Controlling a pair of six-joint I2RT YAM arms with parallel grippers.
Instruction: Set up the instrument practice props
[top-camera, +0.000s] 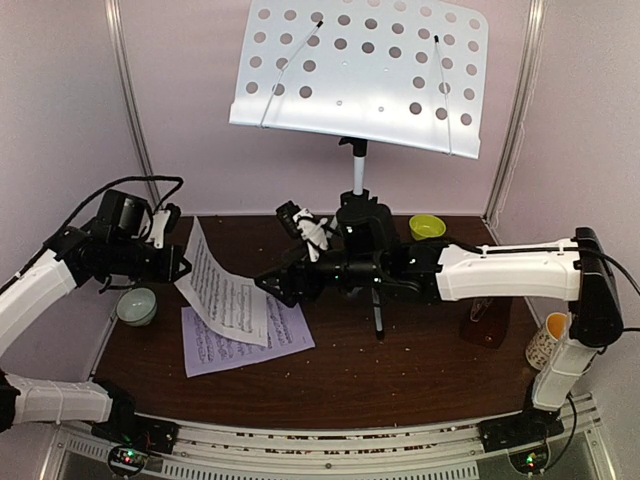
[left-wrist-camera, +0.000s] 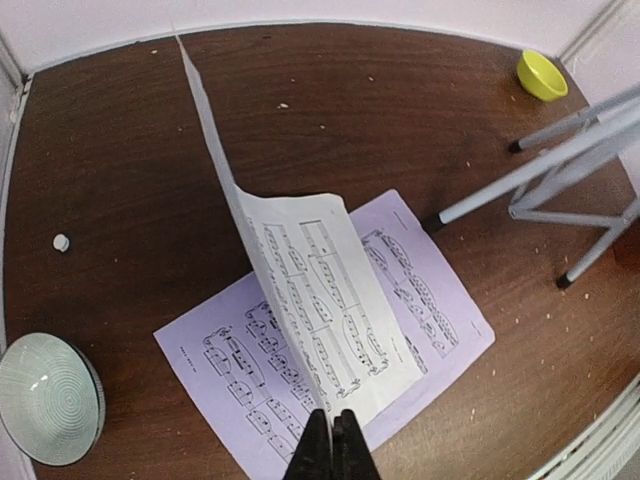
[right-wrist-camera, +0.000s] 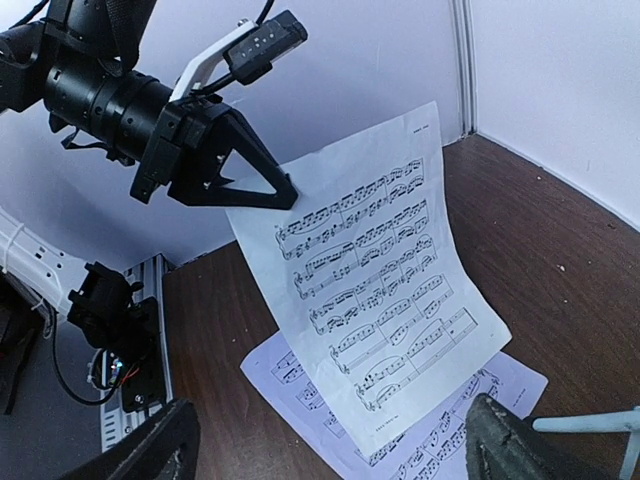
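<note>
My left gripper (left-wrist-camera: 333, 440) is shut on the top edge of a white sheet-music page (left-wrist-camera: 320, 300) and holds it tilted up off the table; they also show in the top view, the gripper (top-camera: 180, 268) and the page (top-camera: 222, 290). The second, lavender-tinted page (top-camera: 250, 340) lies flat beneath it. My right gripper (right-wrist-camera: 330, 450) is open wide and empty, facing the lifted page (right-wrist-camera: 380, 270) from the right and apart from it. The white perforated stand desk (top-camera: 360, 75) stands on its silver tripod (left-wrist-camera: 560, 180) at the back. The red-brown metronome (top-camera: 487, 322) is partly hidden behind my right arm.
A pale green-grey bowl (top-camera: 137, 305) sits at the left edge. A yellow-green bowl (top-camera: 427, 227) is in the back right corner. A patterned mug (top-camera: 545, 340) stands at the right edge. A small white bit (left-wrist-camera: 61, 242) lies on the table. Tripod legs spread over the middle right.
</note>
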